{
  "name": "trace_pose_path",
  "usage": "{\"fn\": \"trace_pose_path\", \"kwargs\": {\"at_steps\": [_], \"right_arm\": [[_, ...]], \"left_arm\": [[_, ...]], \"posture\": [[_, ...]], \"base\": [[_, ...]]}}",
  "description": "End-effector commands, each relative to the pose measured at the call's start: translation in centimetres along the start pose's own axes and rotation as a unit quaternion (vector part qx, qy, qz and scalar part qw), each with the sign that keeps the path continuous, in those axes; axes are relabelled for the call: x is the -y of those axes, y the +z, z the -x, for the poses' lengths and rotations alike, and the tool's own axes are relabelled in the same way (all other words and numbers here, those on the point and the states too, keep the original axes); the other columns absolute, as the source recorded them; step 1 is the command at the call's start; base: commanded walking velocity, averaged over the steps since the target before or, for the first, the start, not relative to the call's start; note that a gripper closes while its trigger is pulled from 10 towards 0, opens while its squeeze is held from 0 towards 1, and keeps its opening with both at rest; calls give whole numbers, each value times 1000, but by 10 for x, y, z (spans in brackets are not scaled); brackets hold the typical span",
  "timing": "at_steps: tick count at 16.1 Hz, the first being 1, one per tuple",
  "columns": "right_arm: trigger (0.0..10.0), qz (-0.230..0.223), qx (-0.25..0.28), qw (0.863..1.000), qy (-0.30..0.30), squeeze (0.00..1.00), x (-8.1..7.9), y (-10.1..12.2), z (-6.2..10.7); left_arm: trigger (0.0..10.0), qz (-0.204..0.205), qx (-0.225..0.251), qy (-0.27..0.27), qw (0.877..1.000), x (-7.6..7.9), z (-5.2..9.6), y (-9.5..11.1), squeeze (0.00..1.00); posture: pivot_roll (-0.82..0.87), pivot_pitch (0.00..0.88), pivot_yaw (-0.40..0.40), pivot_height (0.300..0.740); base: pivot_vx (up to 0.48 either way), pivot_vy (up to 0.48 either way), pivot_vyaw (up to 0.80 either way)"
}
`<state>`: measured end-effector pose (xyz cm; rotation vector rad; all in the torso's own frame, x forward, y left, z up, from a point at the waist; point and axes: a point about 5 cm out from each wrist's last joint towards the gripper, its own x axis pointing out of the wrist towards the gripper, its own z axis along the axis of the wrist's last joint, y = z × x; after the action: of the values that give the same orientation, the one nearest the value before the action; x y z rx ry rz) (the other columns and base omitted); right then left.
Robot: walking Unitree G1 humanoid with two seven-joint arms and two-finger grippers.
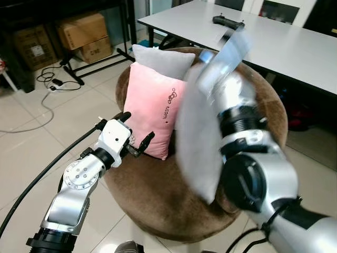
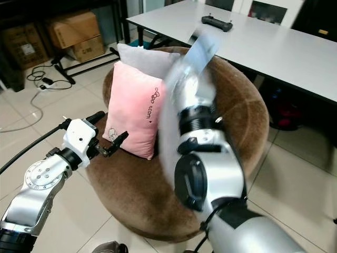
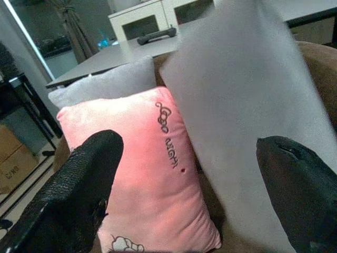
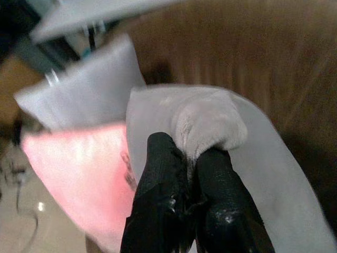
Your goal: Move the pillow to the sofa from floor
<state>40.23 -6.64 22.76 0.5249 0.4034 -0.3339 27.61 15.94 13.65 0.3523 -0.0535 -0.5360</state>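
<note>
A grey pillow [image 1: 197, 137], blurred by motion, hangs over the seat of the round brown sofa chair [image 1: 152, 195]. My right gripper [image 4: 188, 150] is shut on a bunched corner of it. A pink pillow [image 1: 152, 108] leans upright against the chair's back, touching the held pillow's side. A second grey pillow [image 1: 160, 59] stands behind the pink one. My left gripper [image 1: 136, 128] is open at the pink pillow's lower left edge, with nothing between its fingers [image 3: 89, 163].
A long white table [image 1: 274, 42] stands right behind the chair, with a black controller [image 1: 227, 21] on it. Cardboard boxes [image 1: 81, 31] sit under a dark shelf at the far left. Cables [image 1: 50, 79] lie on the tiled floor to the left.
</note>
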Motion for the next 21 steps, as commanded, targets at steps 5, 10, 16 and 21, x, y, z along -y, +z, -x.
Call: {"fn": "trace_pose_path", "kwargs": {"at_steps": [5,10,16,21], "right_arm": [[10000,-1,-28,999,-42,0,29,-31,-20],[10000,35,27,997,64,0,19,-17,-24],[10000,52,30,994,96,1000,29,-14,-31],[10000,89,60,987,116,1000,30,-8,-32]], "left_arm": [[10000,-5,-5,6,1000,-3,1,-1,98],[10000,-7,-5,6,1000,-5,1,0,98],[10000,15,1,11,1000,-3,2,1,98],[10000,171,-9,-51,984,11,12,-2,102]], "posture": [[38,0,-44,740],[43,0,-46,740],[60,0,-71,740],[60,0,-66,740]], "base": [[0,0,0],[0,0,0],[0,0,0],[0,0,0]]}}
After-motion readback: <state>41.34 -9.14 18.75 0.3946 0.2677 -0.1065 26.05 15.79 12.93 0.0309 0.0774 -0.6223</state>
